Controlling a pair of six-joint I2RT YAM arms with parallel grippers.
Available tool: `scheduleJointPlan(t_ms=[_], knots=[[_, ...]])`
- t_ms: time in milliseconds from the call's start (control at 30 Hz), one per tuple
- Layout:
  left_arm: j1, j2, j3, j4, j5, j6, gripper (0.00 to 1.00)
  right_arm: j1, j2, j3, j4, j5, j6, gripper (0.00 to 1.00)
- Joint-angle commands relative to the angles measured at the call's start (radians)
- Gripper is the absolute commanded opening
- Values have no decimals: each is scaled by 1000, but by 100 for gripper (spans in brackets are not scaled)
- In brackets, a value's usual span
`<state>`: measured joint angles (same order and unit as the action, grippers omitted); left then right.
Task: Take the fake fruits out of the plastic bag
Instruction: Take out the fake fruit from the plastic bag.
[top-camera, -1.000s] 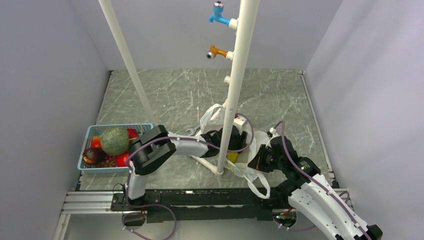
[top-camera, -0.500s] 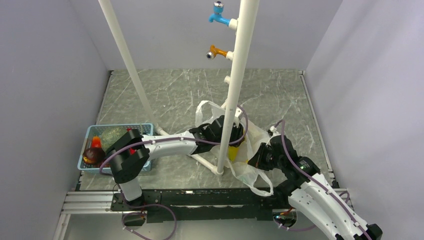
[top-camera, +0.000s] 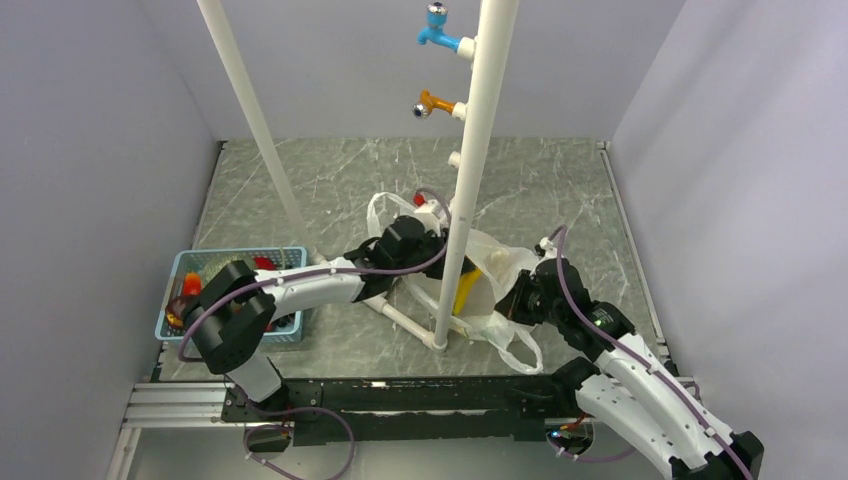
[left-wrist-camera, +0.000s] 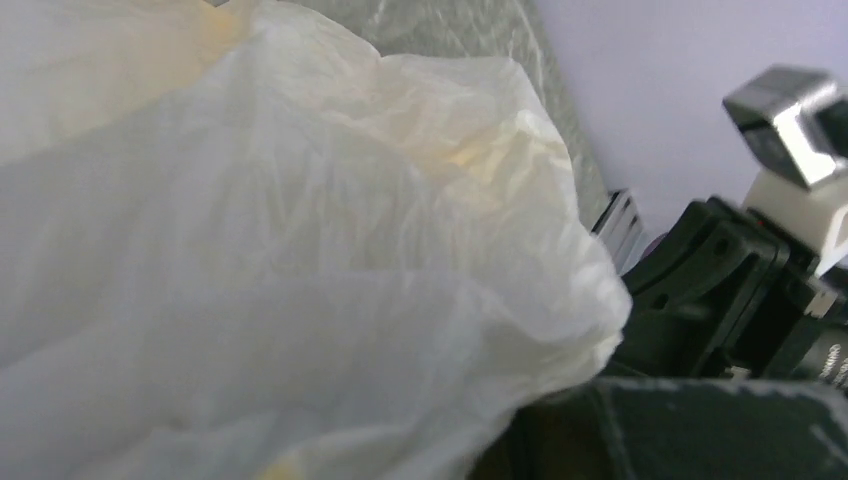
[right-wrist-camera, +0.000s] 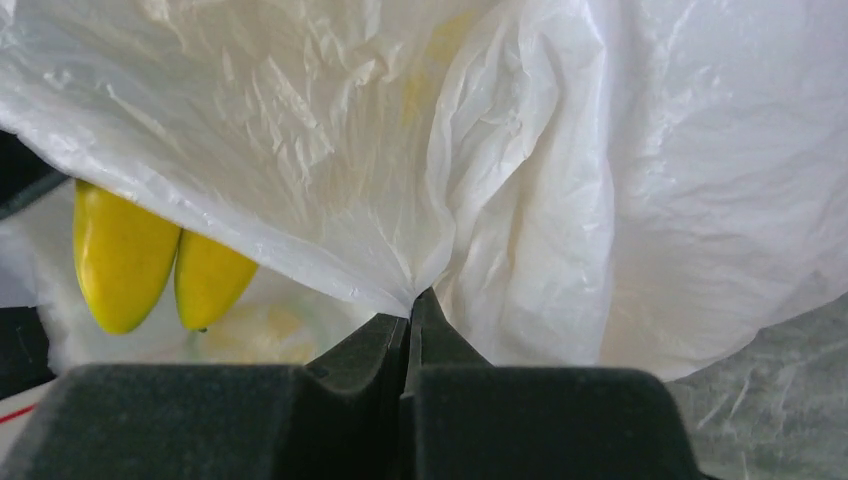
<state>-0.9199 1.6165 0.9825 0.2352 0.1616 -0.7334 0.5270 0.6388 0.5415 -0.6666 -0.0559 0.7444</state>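
Note:
The white plastic bag (top-camera: 492, 262) lies mid-table, stretched between both grippers. My left gripper (top-camera: 428, 220) is at the bag's far upper edge. The bag (left-wrist-camera: 300, 250) drapes over its jaws and only one dark finger (left-wrist-camera: 690, 430) shows, and the film rises with it. My right gripper (top-camera: 518, 300) is shut on a pinched fold of the bag (right-wrist-camera: 600, 150) at its near right side, fingertips together (right-wrist-camera: 412, 300). Two yellow bananas (right-wrist-camera: 125, 250) hang inside the bag's open mouth, also seen from above (top-camera: 465, 290).
A light-blue basket (top-camera: 185, 262) with fruits stands at the left, partly under my left arm. An upright white pole (top-camera: 460, 200) with blue and orange taps crosses the bag, its base pipe (top-camera: 405, 320) lies on the table. A slanted pole (top-camera: 255, 120) stands behind.
My left gripper moved back and left, lifting the bag's upper edge and pulling it taut. Its elbow swung over the basket. The right gripper kept its pinch and shifted slightly back. The bananas now show.

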Motion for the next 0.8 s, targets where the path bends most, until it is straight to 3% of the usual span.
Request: scheduleJointPlan(t_ms=[0,100,200,367,533,667,767], knots=[[65,-7,-53,291,108,-223,0,0,32,43,112,-15,-45,0],[75,52,-41,405,83,-314,0,0,38,30,173,-110,-76,0],[73,111,5,417,76,-377,0,0,52,28,213,-200,-102,0],[93,187,85,390,254,-514,0,0,40,96,53,100,-92,0],[98,182,-36,678,395,-680,0,-2,13,101,30,331,-17,0],[96,65,-168,604,390,-629,0,-3,38,134,26,404,-12,0],[88,-86,-171,207,319,-476,0,-3,49,152,40,433,-39,0]])
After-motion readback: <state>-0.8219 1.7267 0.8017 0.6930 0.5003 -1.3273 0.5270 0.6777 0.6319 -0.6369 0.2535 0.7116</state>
